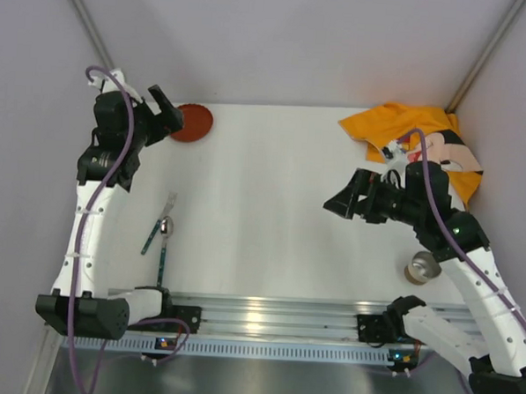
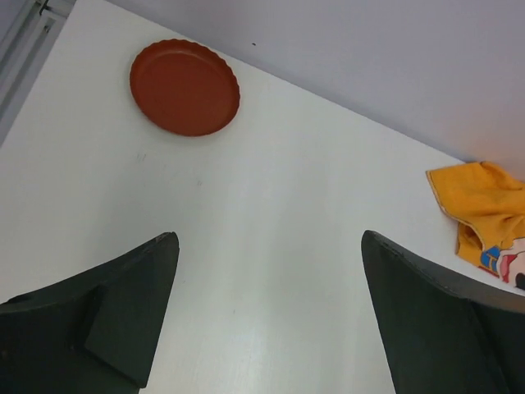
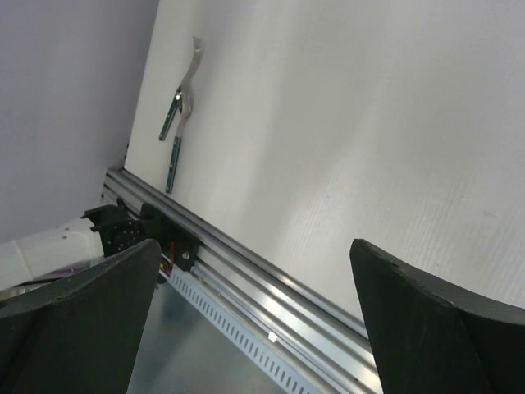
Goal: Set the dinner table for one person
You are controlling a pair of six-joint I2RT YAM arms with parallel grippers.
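Observation:
The dinner table [image 1: 271, 215] is a plain white top. A red-brown plate [image 1: 194, 122] lies at its far left; in the left wrist view the plate [image 2: 184, 87] is ahead and to the left. A green-handled fork [image 1: 158, 224] and spoon [image 1: 164, 249] lie crossed at the near left, also seen as fork [image 3: 187, 82] and spoon [image 3: 172, 164]. A small cup [image 1: 422, 267] stands at the near right. My left gripper [image 1: 166, 112] is open and empty above the table beside the plate [image 2: 269, 242]. My right gripper [image 1: 342, 204] is open and empty, raised over the right half [image 3: 254, 246].
An orange printed cloth [image 1: 416, 139] lies crumpled at the far right corner, also in the left wrist view [image 2: 484, 209]. A metal rail [image 1: 265, 316] runs along the near edge [image 3: 271, 287]. Grey walls enclose the left, back and right.

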